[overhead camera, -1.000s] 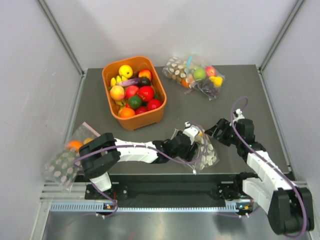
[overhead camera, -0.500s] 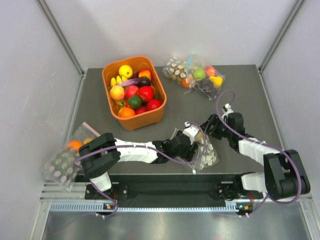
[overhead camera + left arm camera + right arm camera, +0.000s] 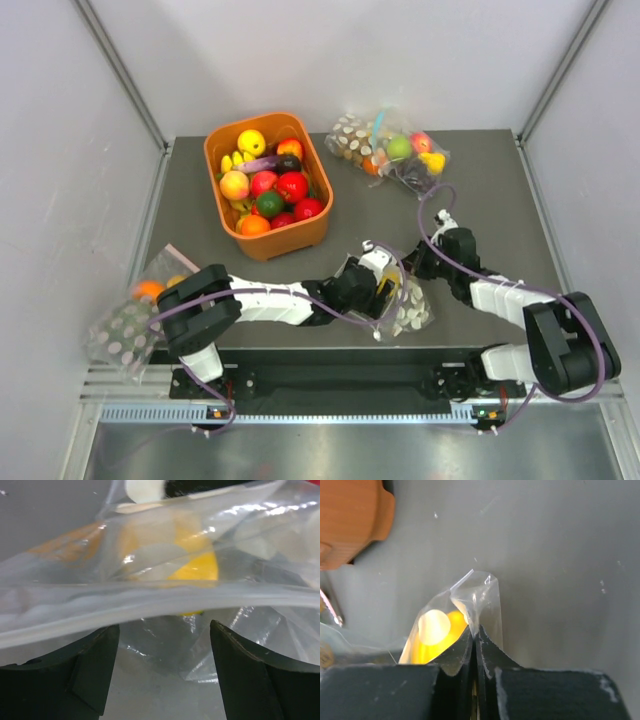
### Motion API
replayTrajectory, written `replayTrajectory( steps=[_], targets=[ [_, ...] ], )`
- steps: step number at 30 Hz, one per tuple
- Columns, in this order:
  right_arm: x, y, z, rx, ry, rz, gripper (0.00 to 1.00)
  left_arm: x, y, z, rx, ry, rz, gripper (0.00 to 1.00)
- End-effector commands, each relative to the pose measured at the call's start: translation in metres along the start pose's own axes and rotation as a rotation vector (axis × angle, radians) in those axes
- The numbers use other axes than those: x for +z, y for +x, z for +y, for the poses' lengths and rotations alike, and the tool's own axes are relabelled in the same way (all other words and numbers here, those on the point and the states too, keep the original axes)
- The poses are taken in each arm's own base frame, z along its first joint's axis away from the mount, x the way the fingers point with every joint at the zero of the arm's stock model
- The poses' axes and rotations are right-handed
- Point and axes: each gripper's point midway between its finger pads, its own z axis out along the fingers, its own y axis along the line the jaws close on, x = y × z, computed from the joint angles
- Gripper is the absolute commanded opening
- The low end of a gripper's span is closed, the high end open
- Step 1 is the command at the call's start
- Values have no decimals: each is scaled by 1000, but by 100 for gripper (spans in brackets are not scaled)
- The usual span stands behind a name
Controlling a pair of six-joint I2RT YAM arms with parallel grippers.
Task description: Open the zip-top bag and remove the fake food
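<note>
near the table (image 3: 480,200) front edge, right end effector (image 3: 475,636) clamps the zip-top bag (image 3: 402,303) corner, left end effector (image 3: 161,630) spread at its zip edge.

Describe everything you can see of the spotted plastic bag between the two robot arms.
The zip-top bag is clear, crinkled soft plastic printed with white dots. It lies slumped on the grey table near its front edge. Yellow fake food shows through it, and a thicker frosted strip runs along one edge. The right gripper is shut on a pinched-up corner. The left gripper has its jaws open, both on the same side of the strip edge.
</note>
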Motion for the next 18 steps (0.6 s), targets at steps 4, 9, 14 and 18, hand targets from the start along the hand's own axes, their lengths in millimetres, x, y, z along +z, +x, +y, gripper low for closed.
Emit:
replayTrajectory(
  steps=[4, 9, 14, 18],
  targets=[
    [-7, 7, 5, -51, -4, -10, 0, 2, -41, -2, -25, 6, -158, 84],
    [-12, 18, 1, -55, 7, 6, 0, 1, -62, -14, -43, 59, -234, 86],
    [-17, 21, 4, -53, -4, 6, 0, 13, -56, -20, -32, 87, -205, 87],
    [-20, 19, 6, -56, -3, -1, 0, 21, -48, -26, -40, 108, -168, 84]
  ],
)
